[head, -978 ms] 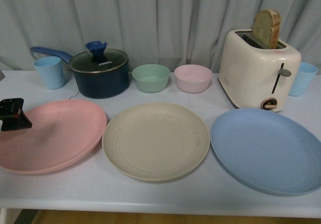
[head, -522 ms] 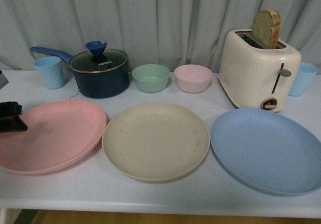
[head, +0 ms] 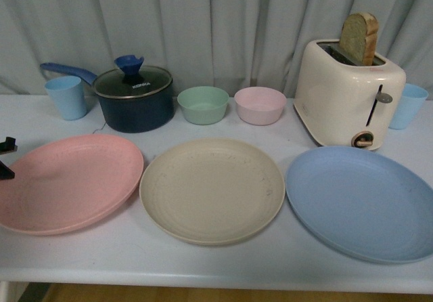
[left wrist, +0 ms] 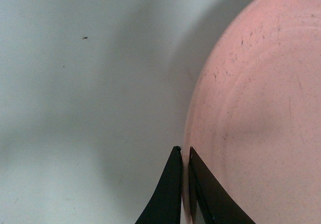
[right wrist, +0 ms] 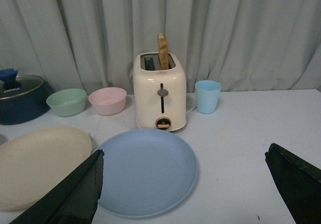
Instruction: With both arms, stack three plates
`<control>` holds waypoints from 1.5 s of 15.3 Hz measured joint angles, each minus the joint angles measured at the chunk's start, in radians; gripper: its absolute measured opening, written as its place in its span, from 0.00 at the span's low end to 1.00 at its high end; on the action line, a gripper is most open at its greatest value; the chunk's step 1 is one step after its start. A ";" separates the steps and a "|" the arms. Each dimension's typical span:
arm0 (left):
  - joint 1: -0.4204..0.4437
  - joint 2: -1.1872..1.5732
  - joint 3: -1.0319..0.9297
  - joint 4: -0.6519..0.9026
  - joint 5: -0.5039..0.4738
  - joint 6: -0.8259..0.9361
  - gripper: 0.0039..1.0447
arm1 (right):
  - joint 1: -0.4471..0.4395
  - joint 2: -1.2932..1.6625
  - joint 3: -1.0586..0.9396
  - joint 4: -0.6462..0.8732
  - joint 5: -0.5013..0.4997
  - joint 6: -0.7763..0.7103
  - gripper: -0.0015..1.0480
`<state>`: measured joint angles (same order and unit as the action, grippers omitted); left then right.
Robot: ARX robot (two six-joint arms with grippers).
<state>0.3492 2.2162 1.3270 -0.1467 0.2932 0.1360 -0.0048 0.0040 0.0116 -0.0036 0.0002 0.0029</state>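
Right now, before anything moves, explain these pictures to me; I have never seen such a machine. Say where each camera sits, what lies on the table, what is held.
It is a robot with two arms. The front view looks out from its body; the other two come from wrist cameras. On the table lie a pink plate, a beige plate and a light blue plate, unstacked; behind stand a pot, a green bowl, a pink bowl, a toaster with bread and two cups. The left arm's fingers seem pinched on the pink plate's rim. The right arm's fingers are spread wide, holding nothing.
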 joint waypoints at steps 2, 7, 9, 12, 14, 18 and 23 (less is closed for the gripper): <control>0.017 -0.081 -0.047 0.001 -0.023 -0.009 0.02 | 0.000 0.000 0.000 0.000 0.000 0.000 0.94; -0.045 -0.383 -0.164 -0.028 -0.072 -0.144 0.02 | 0.000 0.000 0.000 0.000 0.000 0.000 0.94; -0.166 -0.430 -0.170 -0.048 -0.148 -0.232 0.02 | 0.000 0.000 0.000 0.000 0.000 0.000 0.94; -0.366 -0.428 -0.177 -0.048 -0.267 -0.349 0.02 | 0.000 0.000 0.000 0.000 0.000 0.000 0.94; -0.485 -0.383 -0.175 -0.027 -0.296 -0.414 0.02 | 0.000 0.000 0.000 0.000 0.000 0.000 0.94; -0.597 -0.275 -0.154 -0.026 -0.313 -0.511 0.02 | 0.000 0.000 0.000 0.000 0.000 0.000 0.94; -0.621 -0.197 -0.116 0.001 -0.320 -0.522 0.02 | 0.000 0.000 0.000 0.000 0.000 0.000 0.94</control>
<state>-0.2714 2.0190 1.2114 -0.1459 -0.0273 -0.3862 -0.0048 0.0040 0.0116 -0.0036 -0.0002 0.0029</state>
